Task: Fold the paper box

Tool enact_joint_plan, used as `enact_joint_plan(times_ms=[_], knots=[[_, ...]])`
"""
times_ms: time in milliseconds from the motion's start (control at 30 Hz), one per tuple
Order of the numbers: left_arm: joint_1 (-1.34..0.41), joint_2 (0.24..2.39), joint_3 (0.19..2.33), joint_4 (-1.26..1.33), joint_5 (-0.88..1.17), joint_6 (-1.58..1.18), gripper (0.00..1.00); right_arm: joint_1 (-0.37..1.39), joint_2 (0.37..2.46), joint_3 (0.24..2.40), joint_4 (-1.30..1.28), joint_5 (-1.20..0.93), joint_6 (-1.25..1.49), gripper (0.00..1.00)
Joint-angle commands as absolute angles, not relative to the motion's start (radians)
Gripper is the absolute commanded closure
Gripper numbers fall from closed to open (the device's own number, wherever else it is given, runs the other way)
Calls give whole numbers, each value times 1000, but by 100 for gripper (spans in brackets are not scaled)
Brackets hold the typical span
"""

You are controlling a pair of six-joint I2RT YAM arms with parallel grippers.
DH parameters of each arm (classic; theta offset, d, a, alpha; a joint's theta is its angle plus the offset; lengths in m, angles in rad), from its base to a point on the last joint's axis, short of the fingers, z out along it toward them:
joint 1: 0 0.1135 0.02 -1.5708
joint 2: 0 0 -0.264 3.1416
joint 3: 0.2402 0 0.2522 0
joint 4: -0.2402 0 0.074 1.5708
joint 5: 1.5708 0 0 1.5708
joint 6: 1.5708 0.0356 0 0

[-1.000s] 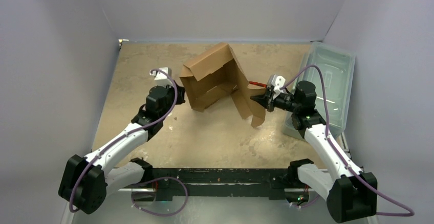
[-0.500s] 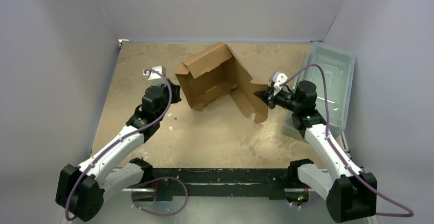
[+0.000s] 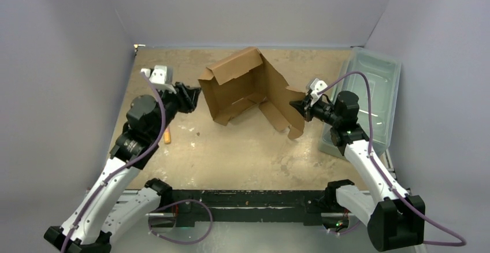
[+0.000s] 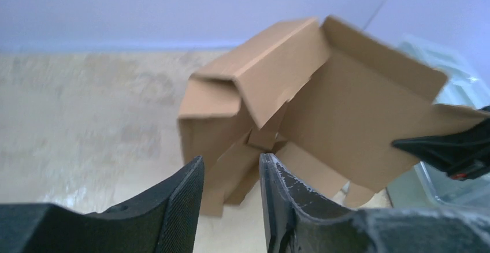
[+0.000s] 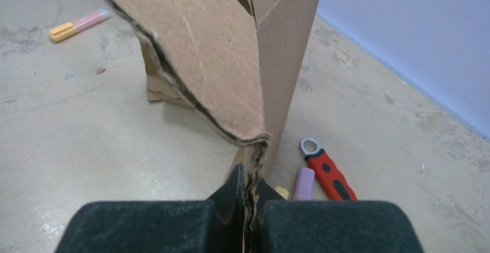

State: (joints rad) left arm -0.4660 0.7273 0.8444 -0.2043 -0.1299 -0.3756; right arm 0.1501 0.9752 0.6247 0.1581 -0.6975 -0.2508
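While the right pincer [image 5: 249, 178] is pressed together on the ragged lower edge of a loose flap, the paper box [image 3: 242, 91] stands half-formed on the tabletop [image 3: 231, 155], between the two pincers.

Status, left pincer [image 4: 231, 163]: fingers apart, nothing between them. The box is straight ahead of it, near but not touching.

Box state: the corner on the left pincer's side is raised, with two walls upright and a small tab turned inward. The big panel on the right pincer's side rises steeply, and its end flap hangs loose from the grip.

Judgement: roughly midway. Left to do: stand the remaining side walls up, tuck the tabs, close the lid.

Just beyond the right pincer, beside the foot of the held flap, lie a red-handled wrench [image 5: 326, 169] and a lilac marker [image 5: 304, 182].
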Motion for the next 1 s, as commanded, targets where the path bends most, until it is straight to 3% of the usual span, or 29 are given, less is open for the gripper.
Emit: enact_joint_plan(times_ms=[0,200,233,367,633,967], knots=[[-474,847,1012,-257,35,-153,54,147,974,666,191,-704,-241,100],[-512,817,916,21,118,286,16,147,983,666,192,-707,-240,100],[-518,822,903,59,148,353,14,147,987,666,192,-709,-241,100],[-572,875,885,116,156,567,12,146,999,668,192,-713,-241,100],[-782,1031,826,208,-124,1044,8,146,1017,672,189,-724,-241,100],[-824,1285,858,431,-473,1265,13,147,1012,672,186,-728,-241,100]])
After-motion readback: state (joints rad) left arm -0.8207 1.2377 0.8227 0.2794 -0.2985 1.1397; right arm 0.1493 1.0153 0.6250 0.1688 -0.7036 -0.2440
